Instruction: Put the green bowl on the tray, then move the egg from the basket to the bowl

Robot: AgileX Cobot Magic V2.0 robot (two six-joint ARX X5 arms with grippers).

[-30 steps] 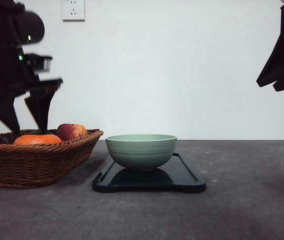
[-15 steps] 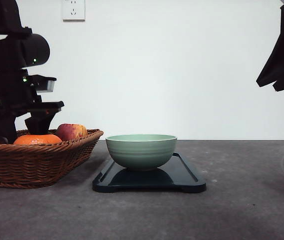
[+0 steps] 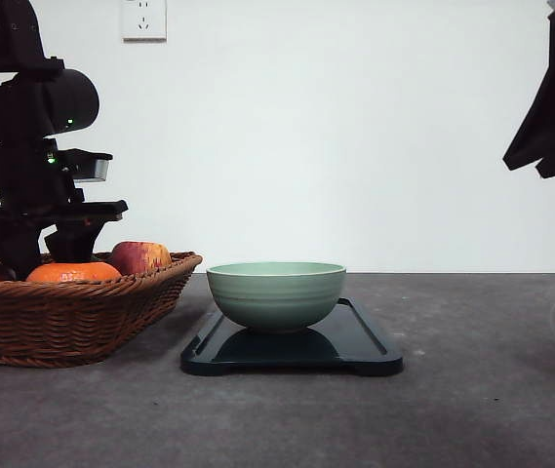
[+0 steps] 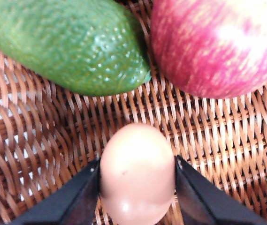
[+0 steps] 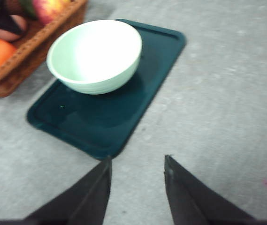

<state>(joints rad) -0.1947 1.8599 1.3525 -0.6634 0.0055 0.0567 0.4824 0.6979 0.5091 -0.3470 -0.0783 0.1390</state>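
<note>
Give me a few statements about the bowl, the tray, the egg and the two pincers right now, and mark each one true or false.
1. The green bowl stands on the black tray. True.
2. The egg already lies in the bowl. False: it is in the basket, and the bowl is empty.
3. The left pincer has a finger on each side of the egg. True.
4. The right pincer holds the apple. False: it is open and empty over the table.
5. A green fruit lies in the basket with the apple. True.
</note>
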